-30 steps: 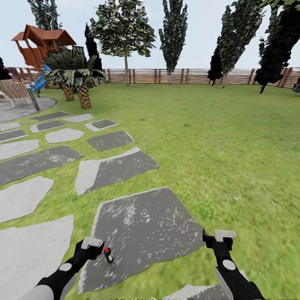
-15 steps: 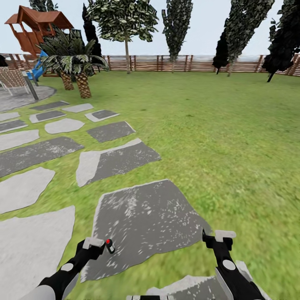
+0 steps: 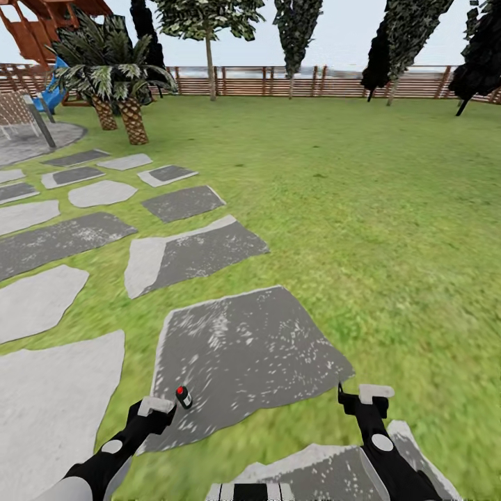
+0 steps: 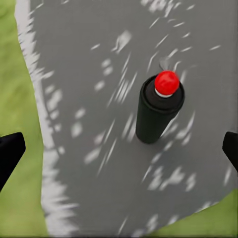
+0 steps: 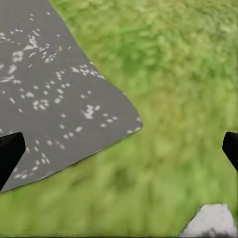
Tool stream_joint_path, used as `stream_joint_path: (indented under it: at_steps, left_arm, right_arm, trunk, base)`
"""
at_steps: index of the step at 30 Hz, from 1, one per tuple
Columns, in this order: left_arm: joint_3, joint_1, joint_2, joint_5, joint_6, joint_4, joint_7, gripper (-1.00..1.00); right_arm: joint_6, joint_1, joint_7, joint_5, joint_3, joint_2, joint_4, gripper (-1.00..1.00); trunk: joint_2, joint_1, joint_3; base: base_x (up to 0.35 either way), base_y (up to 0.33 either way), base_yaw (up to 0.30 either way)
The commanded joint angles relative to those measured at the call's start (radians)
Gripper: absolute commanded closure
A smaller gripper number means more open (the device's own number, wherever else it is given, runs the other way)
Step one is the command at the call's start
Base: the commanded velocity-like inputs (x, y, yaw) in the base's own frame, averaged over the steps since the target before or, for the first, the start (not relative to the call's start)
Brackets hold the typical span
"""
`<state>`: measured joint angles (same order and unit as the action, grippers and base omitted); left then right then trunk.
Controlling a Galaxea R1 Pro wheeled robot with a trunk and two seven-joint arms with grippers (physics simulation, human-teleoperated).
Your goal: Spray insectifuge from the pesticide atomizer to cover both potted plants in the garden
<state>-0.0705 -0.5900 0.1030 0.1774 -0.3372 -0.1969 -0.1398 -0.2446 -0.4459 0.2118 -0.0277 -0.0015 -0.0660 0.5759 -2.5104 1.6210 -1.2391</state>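
Note:
The pesticide atomizer (image 3: pixel 183 396), a small black cylinder with a red cap, stands upright on a dark grey stepping stone (image 3: pixel 250 348) in the garden lawn (image 3: pixel 362 209). My left gripper (image 3: pixel 161 412) hovers low just beside it, open. In the left wrist view the atomizer (image 4: pixel 158 109) stands ahead of the left gripper (image 4: pixel 119 153), whose dark fingertips (image 4: pixel 10 151) sit far apart. My right gripper (image 3: pixel 363 400) is open above the stone's grassy edge, and it is also the right gripper (image 5: pixel 119 153) over grass in the right wrist view. The potted plants are the two palms at the back left.
Several grey stepping stones (image 3: pixel 42 299) run along the left toward a round paved patio (image 3: pixel 28 142). Two palms (image 3: pixel 115 90) with scaly trunks stand at the back left near a wooden play structure (image 3: pixel 42 14). A slatted fence (image 3: pixel 292 82) and trees close the far side.
The whole view has tilted downward, so the camera moved. The atomizer now sits slightly farther ahead of my left gripper. Both arms keep the same pose in the picture.

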Motion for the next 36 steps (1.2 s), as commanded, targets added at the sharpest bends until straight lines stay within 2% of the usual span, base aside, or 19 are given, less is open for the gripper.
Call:
stream_joint_path:
  at_steps: [1, 24, 36]
  left_arm:
    - [-0.008, -0.001, 0.0, 0.008, -0.003, 0.001, -0.004, -1.0]
    - [-0.009, 0.0, 0.0, 0.005, -0.003, 0.003, -0.002, -1.0]
    - [-0.009, 0.0, -0.001, 0.002, -0.003, 0.001, 0.0, -1.0]
  right_arm:
    - [-0.002, 0.0, 0.003, -0.003, 0.0, 0.0, -0.001, -1.0]
    - [-0.004, 0.0, 0.003, -0.002, 0.0, 0.0, 0.0, -1.0]
    - [-0.003, 0.0, -0.001, -0.004, 0.002, 0.0, 0.0, -1.0]
  trunk:
    - [-0.001, 0.0, -0.006]
    - [-0.006, 0.011, -0.132]
    - [-0.006, 0.011, -0.137]
  base:
    - [0.0, 0.0, 0.0]
    - [0.0, 0.0, 0.0]
    - [0.031, -0.009, 0.0]
